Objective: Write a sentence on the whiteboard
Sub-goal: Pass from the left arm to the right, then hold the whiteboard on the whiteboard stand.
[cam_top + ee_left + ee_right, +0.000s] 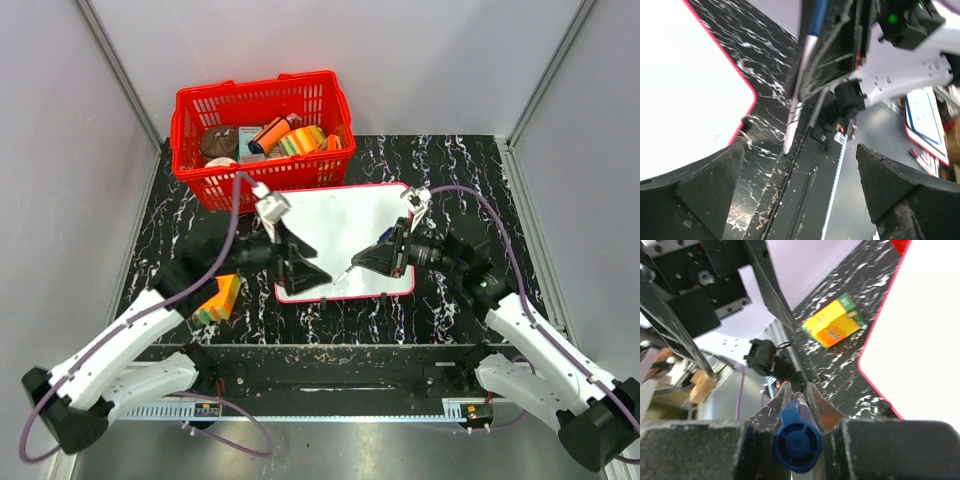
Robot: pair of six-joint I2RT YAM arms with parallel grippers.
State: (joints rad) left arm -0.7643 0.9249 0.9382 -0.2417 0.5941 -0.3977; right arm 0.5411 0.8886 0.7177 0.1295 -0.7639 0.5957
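At frame centre, a marker (pixel 796 440) is clamped by the right gripper (pixel 362 262), the left gripper (pixel 306 278) spread open; the tip should be pressed lightly onto the blank whiteboard (pixel 350 215).

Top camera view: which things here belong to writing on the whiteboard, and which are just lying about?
For the job:
- whiteboard
- blue marker, clamped in the right gripper
- left gripper, open at the board's left edge

Lying about:
- red basket of assorted items, behind the board
- yellow-and-orange box, left of the board
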